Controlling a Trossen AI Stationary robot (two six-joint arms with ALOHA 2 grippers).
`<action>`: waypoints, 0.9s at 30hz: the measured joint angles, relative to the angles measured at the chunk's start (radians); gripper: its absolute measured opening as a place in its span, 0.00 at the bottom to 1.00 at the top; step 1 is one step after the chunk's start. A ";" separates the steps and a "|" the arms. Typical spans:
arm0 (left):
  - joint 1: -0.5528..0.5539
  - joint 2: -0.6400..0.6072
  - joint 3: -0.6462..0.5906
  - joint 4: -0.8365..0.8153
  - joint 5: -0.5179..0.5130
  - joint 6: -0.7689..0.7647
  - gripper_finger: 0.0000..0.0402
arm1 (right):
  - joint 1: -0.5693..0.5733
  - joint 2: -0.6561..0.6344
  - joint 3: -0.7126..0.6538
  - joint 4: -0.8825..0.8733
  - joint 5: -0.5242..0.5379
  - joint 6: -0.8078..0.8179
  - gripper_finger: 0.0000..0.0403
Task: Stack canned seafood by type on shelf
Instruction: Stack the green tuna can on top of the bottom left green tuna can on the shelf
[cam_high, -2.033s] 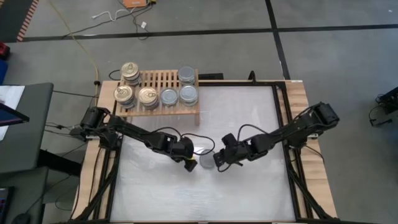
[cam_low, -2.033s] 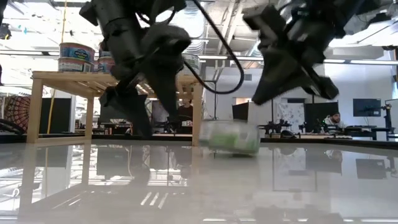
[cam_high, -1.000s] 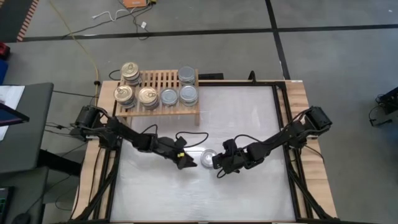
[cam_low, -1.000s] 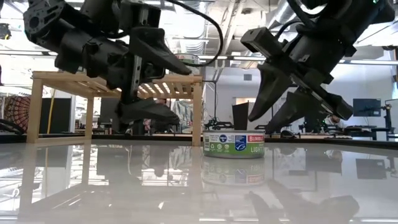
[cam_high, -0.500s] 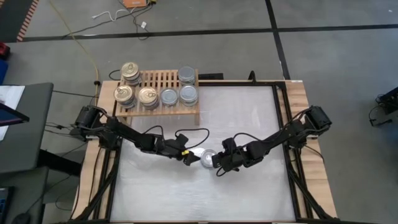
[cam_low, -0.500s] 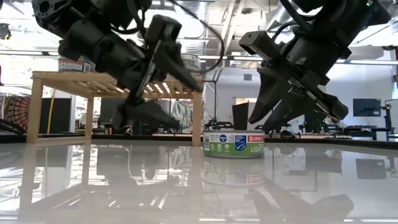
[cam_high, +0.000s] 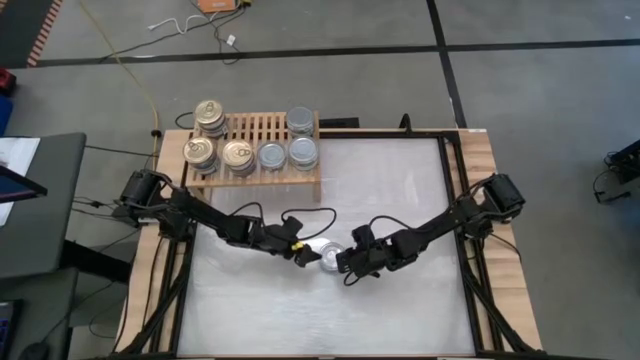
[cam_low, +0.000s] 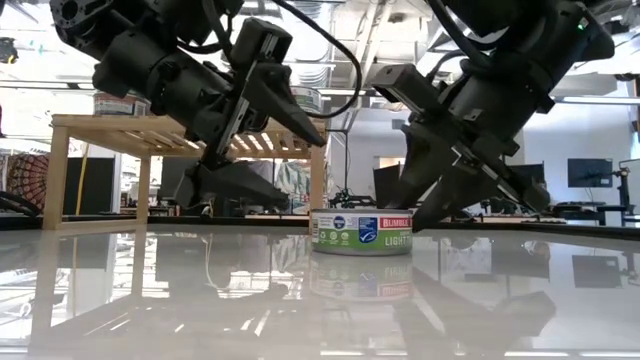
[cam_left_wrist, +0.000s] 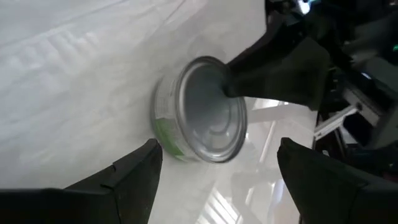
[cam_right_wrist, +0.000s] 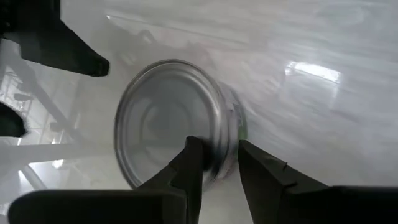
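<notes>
Spanning most of the high view, the white worktop (cam_high: 390, 180) was seen with the shelf (cam_high: 262, 128) at its far left corner, carrying gold-topped tins (cam_high: 222, 152) on its left and silver-topped tins (cam_high: 290, 150) on its right, some stacked two high. Near the worktop's middle, well apart from the shelf, one silver-topped can (cam_high: 329, 255) stood upright with a green and white label. The right pincer (cam_right_wrist: 214, 163) was seen part open astride this can's rim, one finger laid inside the top and one outside the wall, so the can was taken as about to be gripped at its edge. The left pincer (cam_left_wrist: 217, 171) was held just beside the can on the opposite side, its fingers standing apart with the can lying between and ahead of them, untouched.

The step in hand was judged to be the pick-up of this last loose can. The next move would call for closing on the rim, a lift clear of the worktop, a carry to the shelf, and placement on the silver-topped group.

How firm the rim grip would be could not be made out. In the low view the shelf's tins were largely hidden behind the left arm.
</notes>
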 joint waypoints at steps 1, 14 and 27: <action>-0.001 0.000 0.000 -0.001 0.000 0.000 0.76 | -0.001 0.000 0.000 0.006 0.000 -0.003 0.31; -0.006 0.021 -0.001 -0.067 0.089 -0.082 0.76 | -0.028 0.008 -0.002 0.073 -0.008 -0.032 0.31; -0.006 0.034 0.000 -0.027 0.058 -0.137 0.76 | -0.033 0.008 -0.002 0.106 -0.009 -0.056 0.30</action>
